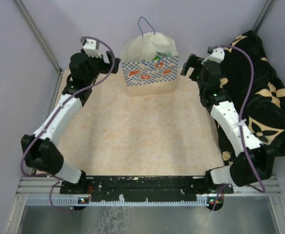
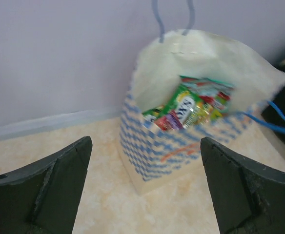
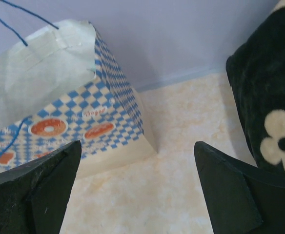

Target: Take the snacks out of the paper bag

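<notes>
We find the snacks upright in the paper bag, just ahead-right of our spread left hand, seemingly nearer than the spread right hand.

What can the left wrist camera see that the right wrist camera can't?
Only the left wrist camera looks down into the paper bag and sees the snacks, colourful pouches piled inside. Only the right wrist camera sees the tan flower on the black cloth; it views the bag from outside, so no snacks. Both show the bag's blue-white checks, a blue cord handle, the tabletop, the wall, and an open, empty gripper: the left gripper and the right gripper.
</notes>
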`<state>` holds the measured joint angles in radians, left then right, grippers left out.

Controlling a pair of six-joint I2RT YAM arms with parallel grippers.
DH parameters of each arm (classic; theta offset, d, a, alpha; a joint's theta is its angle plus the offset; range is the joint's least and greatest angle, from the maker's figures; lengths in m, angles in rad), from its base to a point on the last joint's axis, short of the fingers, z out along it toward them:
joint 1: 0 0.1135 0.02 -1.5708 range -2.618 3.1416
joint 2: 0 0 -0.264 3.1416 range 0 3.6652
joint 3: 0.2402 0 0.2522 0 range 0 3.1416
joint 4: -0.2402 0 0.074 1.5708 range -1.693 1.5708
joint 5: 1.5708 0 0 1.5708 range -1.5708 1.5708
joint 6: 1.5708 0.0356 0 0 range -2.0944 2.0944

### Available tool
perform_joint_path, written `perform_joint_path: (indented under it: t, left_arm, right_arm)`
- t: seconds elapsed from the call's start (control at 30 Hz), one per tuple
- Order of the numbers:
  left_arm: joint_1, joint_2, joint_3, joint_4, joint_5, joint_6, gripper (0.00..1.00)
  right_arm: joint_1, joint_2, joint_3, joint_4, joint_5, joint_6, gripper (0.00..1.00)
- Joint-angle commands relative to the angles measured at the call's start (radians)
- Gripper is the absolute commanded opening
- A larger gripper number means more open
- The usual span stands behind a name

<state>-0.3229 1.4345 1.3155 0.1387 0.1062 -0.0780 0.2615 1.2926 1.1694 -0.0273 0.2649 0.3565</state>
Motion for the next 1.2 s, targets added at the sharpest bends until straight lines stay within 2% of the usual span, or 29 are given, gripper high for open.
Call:
perform_joint_path:
  t: [0.0, 0.27, 0.4, 0.47, 0.53, 0.63, 0.7, 0.87, 0.97, 1.07, 1.1, 1.17]
  left_arm:
    - [0.054, 0.199, 0.259, -0.185, -0.143, -0.122, 0.99]
    - [0.056, 0.559, 0.728, -0.416, -0.167, -0.079, 0.99]
    - [0.056, 0.621, 0.79, -0.415, -0.126, -0.073, 0.99]
    - [0.056, 0.629, 0.791, -0.409, -0.127, -0.071, 1.0]
    - [0.056, 0.637, 0.798, -0.416, -0.134, -0.063, 1.0]
    - [0.056, 0.645, 0.796, -0.435, -0.127, -0.047, 0.99]
    - [0.055, 0.638, 0.773, -0.444, -0.104, -0.037, 1.0]
    - [0.046, 0.604, 0.686, -0.407, -0.12, -0.029, 0.97]
    - [0.033, 0.6, 0.679, -0.407, -0.152, -0.013, 0.87]
    - [0.012, 0.592, 0.672, -0.402, -0.188, 0.008, 0.68]
    - [0.006, 0.59, 0.67, -0.399, -0.2, 0.016, 0.63]
    - [-0.01, 0.586, 0.672, -0.398, -0.231, 0.03, 0.47]
  right_arm:
    - [0.01, 0.152, 0.245, -0.025, 0.011, -0.067, 0.98]
    - [0.01, 0.613, 0.901, -0.322, -0.064, -0.164, 0.9]
    - [0.008, 0.926, 1.38, -0.518, -0.081, -0.204, 0.86]
    - [0.006, 1.032, 1.515, -0.554, -0.11, -0.22, 0.84]
    - [0.007, 1.055, 1.491, -0.519, -0.13, -0.225, 0.8]
    - [0.007, 1.026, 1.365, -0.427, -0.131, -0.214, 0.77]
    - [0.007, 1.029, 1.354, -0.431, -0.132, -0.205, 0.72]
    - [0.007, 1.034, 1.357, -0.445, -0.127, -0.2, 0.47]
    - [0.007, 1.006, 1.32, -0.43, -0.132, -0.196, 0.27]
    - [0.008, 0.962, 1.247, -0.396, -0.138, -0.185, 0.05]
    - [0.008, 0.948, 1.225, -0.387, -0.139, -0.183, 0.0]
    - [0.008, 0.92, 1.191, -0.377, -0.143, -0.177, 0.0]
